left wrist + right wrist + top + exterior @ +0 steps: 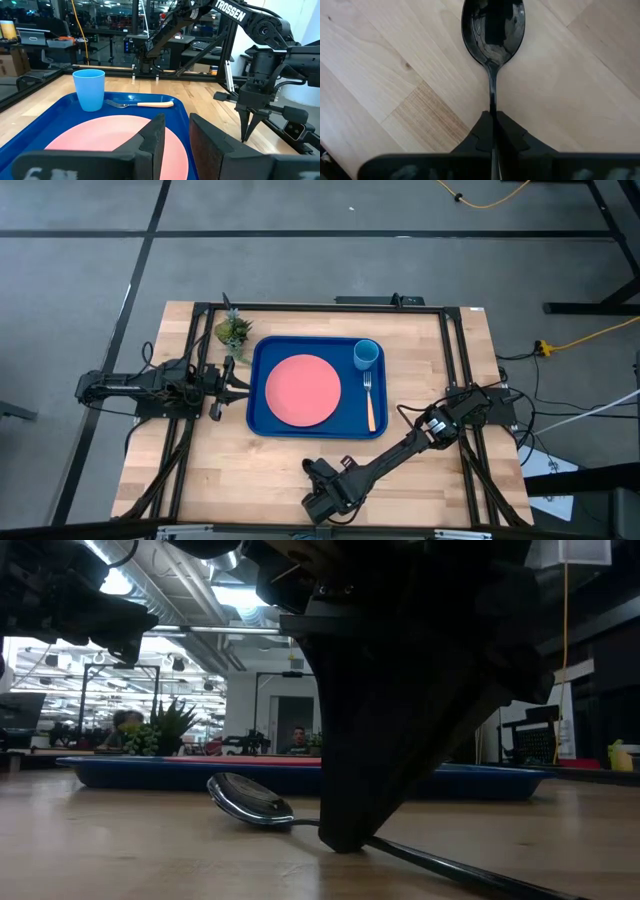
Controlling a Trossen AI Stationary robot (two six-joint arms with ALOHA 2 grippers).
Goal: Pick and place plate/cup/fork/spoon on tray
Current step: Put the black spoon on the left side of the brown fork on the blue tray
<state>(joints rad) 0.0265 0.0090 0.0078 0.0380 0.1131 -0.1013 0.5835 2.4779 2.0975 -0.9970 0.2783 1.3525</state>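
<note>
Already the tray [256,395] holds three things — the plate [302,389] at its middle, the cup [366,354] in its far right corner, the fork [370,403] along its right rim. Near of the tray, the right gripper [493,131] pinches the spoon [493,31] handle on the table [200,480]. Left of the tray, the left gripper [175,135] waits, fingers slightly parted.

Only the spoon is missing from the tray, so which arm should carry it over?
The right: its claw is already shut on the small dark shiny spoon lying on the wooden table. The left claw waits, slightly open, at the deep-blue rectangular tray's left edge.
</note>
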